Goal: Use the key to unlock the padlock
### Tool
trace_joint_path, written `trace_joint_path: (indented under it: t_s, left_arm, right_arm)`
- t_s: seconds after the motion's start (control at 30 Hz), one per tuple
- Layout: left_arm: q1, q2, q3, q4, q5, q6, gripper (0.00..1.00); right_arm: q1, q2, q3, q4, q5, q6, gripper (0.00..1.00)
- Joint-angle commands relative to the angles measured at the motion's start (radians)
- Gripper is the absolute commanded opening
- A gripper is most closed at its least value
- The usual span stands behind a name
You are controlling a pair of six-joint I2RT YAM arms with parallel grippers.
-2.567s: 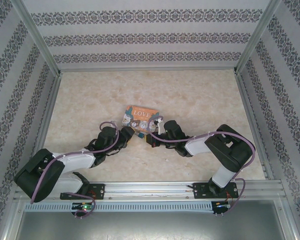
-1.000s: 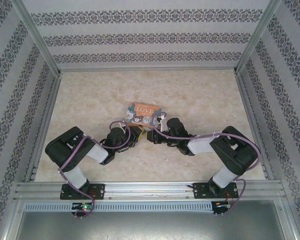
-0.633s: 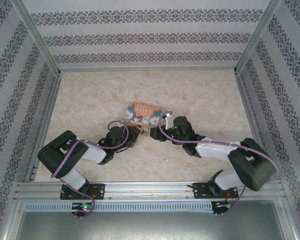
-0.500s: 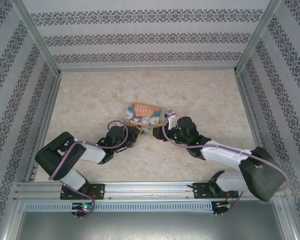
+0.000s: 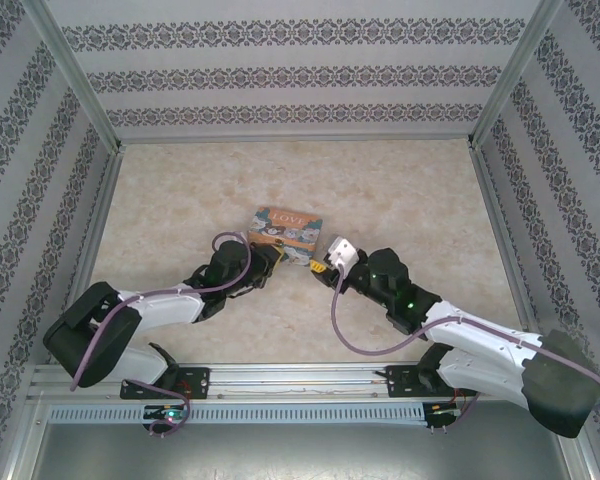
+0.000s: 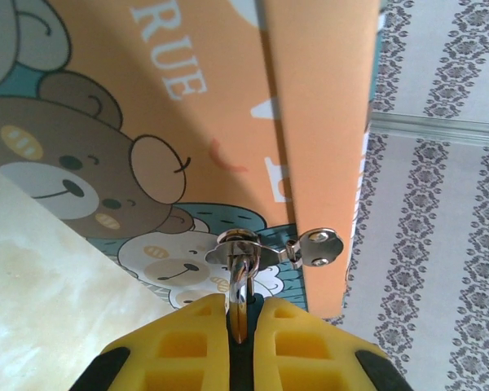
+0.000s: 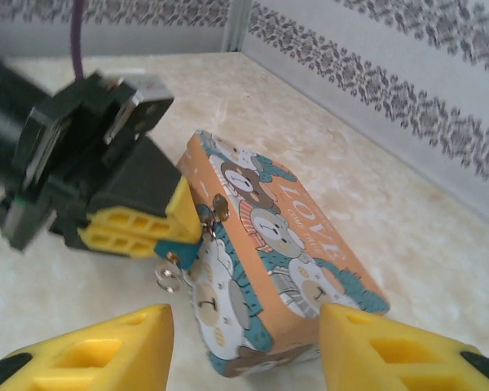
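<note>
- Your right gripper has backed away from the tin over the last second and spread its jaws. A second ago it was nosed right in at the padlock.
- Your left arm has stretched out lower and flatter, but its gripper has kept its place at the tin's near corner.
- My reading is that the right side has finished with the key and let go of it. In the right wrist view a small metallic piece dangles just below the padlock (most likely the key left in the lock, though it is too small to be sure).
- You cannot tell whether the lock has sprung. In the left wrist view the shackle still threads the hasp.
- The right gripper's yellow fingers stand well apart and neither hold nor touch anything, with the tin ahead of them.
- The left gripper is clamped tight on the padlock, pinching at the foot of the shackle, hard up against the tin's front.
</note>
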Motion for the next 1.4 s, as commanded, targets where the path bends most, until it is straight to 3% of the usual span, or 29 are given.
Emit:
trace_joint_path:
  t_s: [0.0,0.33,0.8,1.37]
  left_arm:
    - [-0.014,-0.036,0.029,-0.076,-0.023,0.026,0.00]
    - [-0.008,-0.036,0.065,-0.125,0.015,0.024,0.00]
    - [0.000,-0.024,0.081,-0.133,0.068,-0.005,0.00]
    - [0.000,0.012,0.084,-0.097,0.081,-0.019,0.00]
  right_arm:
    - [0.013,-0.002,-0.014,-0.005,0.035,-0.262,0.52]
    - [0.053,0.061,0.003,-0.020,0.026,-0.369,0.53]
    - [0.113,0.296,0.055,0.114,0.048,-0.386,0.40]
    - [0.119,0.406,0.119,0.151,0.056,-0.427,0.27]
